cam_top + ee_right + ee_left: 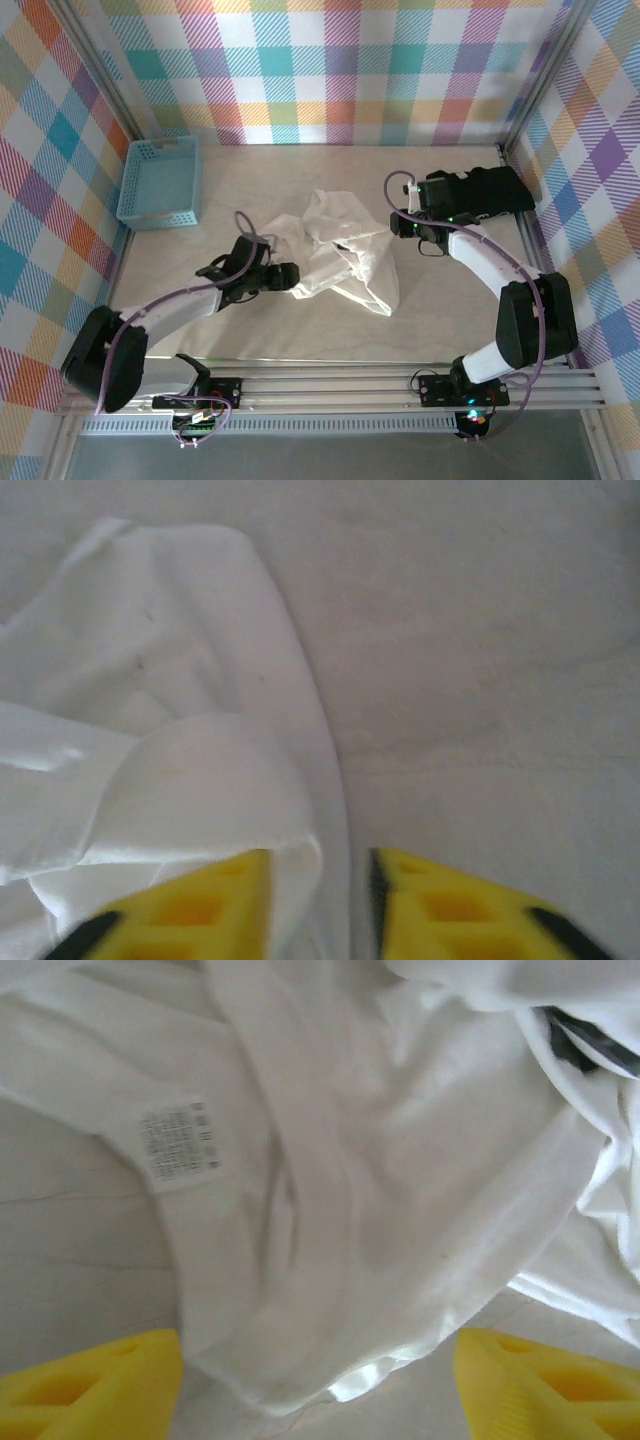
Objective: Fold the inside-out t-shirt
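Note:
The inside-out t-shirt [340, 255] lies crumpled in a white heap at the table's middle. My left gripper [290, 277] sits at the heap's left edge. In the left wrist view its yellow fingers [90, 1385] stand wide apart, the gripper [320, 1360] open, with the shirt's hem [370, 1380] lying between them and a small printed label [178, 1143] further up. My right gripper [393, 226] is at the heap's right edge. In the right wrist view it [320, 880] is open, a narrow gap between its fingers [200, 910], and a fold of the shirt [180, 730] reaches into that gap.
A blue basket [160, 180] stands at the back left against the wall. A black folded garment [485, 190] lies at the back right, beside the right arm. Bare table surface [300, 335] runs along the front. Plaid walls close in three sides.

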Controlling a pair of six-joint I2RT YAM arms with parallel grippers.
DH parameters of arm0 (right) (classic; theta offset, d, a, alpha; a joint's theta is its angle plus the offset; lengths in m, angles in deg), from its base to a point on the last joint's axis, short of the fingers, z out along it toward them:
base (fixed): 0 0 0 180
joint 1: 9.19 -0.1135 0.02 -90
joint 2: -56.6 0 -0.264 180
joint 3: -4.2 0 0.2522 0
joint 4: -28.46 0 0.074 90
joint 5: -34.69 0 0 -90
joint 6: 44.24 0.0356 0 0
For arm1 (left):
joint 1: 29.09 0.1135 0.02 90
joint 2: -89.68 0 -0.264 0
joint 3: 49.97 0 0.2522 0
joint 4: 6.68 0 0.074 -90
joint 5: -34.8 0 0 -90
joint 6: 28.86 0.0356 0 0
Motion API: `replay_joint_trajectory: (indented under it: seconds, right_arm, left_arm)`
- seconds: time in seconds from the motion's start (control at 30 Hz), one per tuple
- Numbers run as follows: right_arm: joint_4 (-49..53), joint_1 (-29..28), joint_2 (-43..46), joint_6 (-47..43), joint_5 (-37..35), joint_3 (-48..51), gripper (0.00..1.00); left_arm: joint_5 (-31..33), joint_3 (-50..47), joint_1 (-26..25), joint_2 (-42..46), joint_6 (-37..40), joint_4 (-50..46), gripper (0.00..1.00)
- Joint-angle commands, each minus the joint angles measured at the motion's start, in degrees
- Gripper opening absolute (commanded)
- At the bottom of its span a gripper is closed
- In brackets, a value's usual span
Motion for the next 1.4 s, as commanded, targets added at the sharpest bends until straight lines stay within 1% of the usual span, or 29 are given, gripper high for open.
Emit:
replay_joint_trajectory:
  seconds: [0.0, 0.07, 0.1, 0.13, 0.2, 0.27, 0.33, 0.47, 0.57, 0.67, 0.77, 0.83, 0.93, 0.97, 1.0, 1.03, 1.07, 1.1, 1.13, 1.17, 1.2, 1.23, 1.33, 1.37]
  right_arm:
    - [-0.3, -1.3, 3.8, -1.1, 0.1, 1.5, 0.45]
    - [-0.3, -3.0, 5.6, -1.7, 3.1, 2.7, 0.48]
    - [-0.7, -4.2, 6.4, -2.1, 6.1, 3.5, 0.49]
    - [-1.3, -5.5, 7.1, -1.7, 8.8, 4.6, 0.50]
    - [-1.4, -7.8, 7.3, 0.5, 11.2, 6.4, 0.52]
    - [-0.3, -8.8, 6.4, 2.6, 10.7, 7.8, 0.55]
    - [-0.5, -8.8, 6.2, 4.1, 8.7, 9.8, 0.58]
    - [-0.9, -8.7, 6.7, 5.0, 7.5, 10.8, 0.59]
    - [-0.5, -8.4, 6.5, 5.0, 6.7, 10.4, 0.60]
    - [-0.3, -8.1, 5.2, 6.1, 7.3, 10.3, 0.60]
    - [-0.6, -8.2, 2.9, 7.6, 9.9, 10.4, 0.60]
    - [-2.6, -8.4, 1.2, 9.0, 12.7, 11.2, 0.60]
    - [-5.3, -8.8, -1.2, 10.4, 14.6, 11.5, 0.62]
    - [-5.7, -8.8, -2.0, 10.5, 15.0, 11.3, 0.60]
    - [-5.9, -8.8, -2.6, 10.2, 14.7, 10.9, 0.56]
    - [-5.7, -8.8, -3.1, 9.7, 13.4, 10.6, 0.47]
    - [-5.1, -8.7, -3.3, 9.2, 11.9, 10.1, 0.38]
    - [-4.0, -8.5, -3.3, 8.2, 10.2, 9.6, 0.26]
    - [-2.8, -8.1, -2.8, 7.4, 8.5, 9.1, 0.17]
    - [-1.8, -7.5, -1.9, 6.8, 7.2, 8.9, 0.12]
    - [-0.8, -6.9, -0.4, 6.3, 6.0, 8.9, 0.07]
    - [0.0, -6.0, 1.5, 6.0, 4.8, 9.1, 0.05]
    - [2.9, -3.6, 6.4, 4.9, 0.8, 9.3, 0.03]
    - [3.7, -3.1, 7.4, 4.6, -0.6, 9.3, 0.03]
  left_arm:
    - [5.9, 4.6, -5.1, -3.3, 6.0, -3.5, 0.74]
    - [11.3, 6.8, -8.6, -4.9, 8.7, -4.7, 0.74]
    - [13.8, 8.0, -10.1, -6.0, 10.3, -5.1, 0.75]
    - [15.9, 9.1, -11.3, -7.1, 11.7, -5.4, 0.75]
    - [18.5, 11.3, -13.3, -9.3, 14.3, -5.5, 0.75]
    - [20.1, 12.9, -14.6, -12.5, 16.9, -4.8, 0.76]
    - [22.0, 14.8, -15.6, -16.0, 19.4, -4.0, 0.76]
    - [22.8, 18.4, -17.6, -21.0, 23.0, -2.8, 0.75]
    - [22.8, 20.8, -18.4, -23.4, 24.6, -2.2, 0.68]
    - [23.3, 22.3, -18.5, -25.2, 25.1, -1.7, 0.59]
    - [23.4, 23.0, -18.6, -26.5, 25.5, -1.7, 0.47]
    - [22.2, 23.2, -18.5, -26.8, 25.8, -1.6, 0.39]
    - [21.2, 23.0, -18.5, -26.8, 25.7, -1.2, 0.20]
    - [20.8, 23.1, -18.4, -26.8, 25.7, -1.3, 0.14]
    - [20.0, 23.1, -18.1, -26.6, 25.5, -1.4, 0.06]
    - [19.1, 23.1, -17.8, -26.2, 25.2, -1.6, 0.00]
    - [18.1, 23.0, -17.5, -25.7, 24.8, -1.7, 0.00]
    - [16.8, 22.9, -17.0, -24.7, 24.3, -1.7, 0.00]
    - [15.2, 22.4, -16.5, -23.4, 23.6, -1.7, 0.00]
    - [13.8, 21.7, -15.9, -21.7, 22.9, -1.5, 0.00]
    - [11.6, 20.8, -15.0, -19.5, 21.9, -1.1, 0.00]
    - [8.4, 19.7, -13.9, -16.9, 20.9, -0.6, 0.00]
    - [-1.8, 16.5, -9.6, -9.4, 16.4, 1.3, 0.00]
    - [-4.1, 15.5, -8.3, -7.6, 15.1, 2.0, 0.00]
